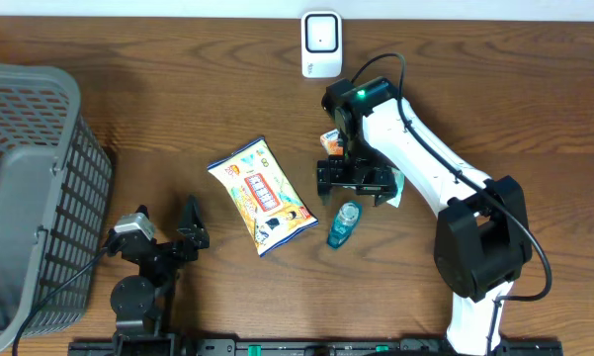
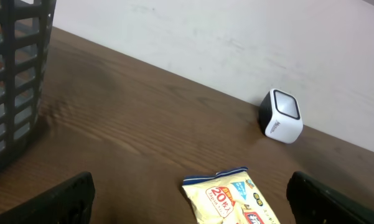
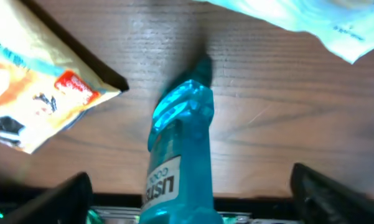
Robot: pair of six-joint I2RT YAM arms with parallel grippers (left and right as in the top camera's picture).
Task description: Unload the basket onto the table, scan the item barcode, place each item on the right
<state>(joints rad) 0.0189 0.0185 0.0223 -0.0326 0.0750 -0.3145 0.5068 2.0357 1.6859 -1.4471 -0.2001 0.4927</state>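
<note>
- Our right gripper (image 1: 354, 185) hangs with its jaws spread wide and holds nothing. The teal Listerine bottle (image 3: 180, 143) stands upright on the table (image 1: 158, 99) between its fingers, which do not appear to touch it.
- Our left gripper (image 1: 168, 225) is wide open too and empty, between the basket (image 1: 20, 178) and the snack packet (image 1: 262, 195).
- The white barcode scanner (image 1: 321, 44) stands at the table's far edge, well apart from the bottle.
- We judge that scanning has not yet begun: the bottle needs grasping and lifting, then its barcode turned toward the scanner.
- We cannot see a barcode in any view.
</note>
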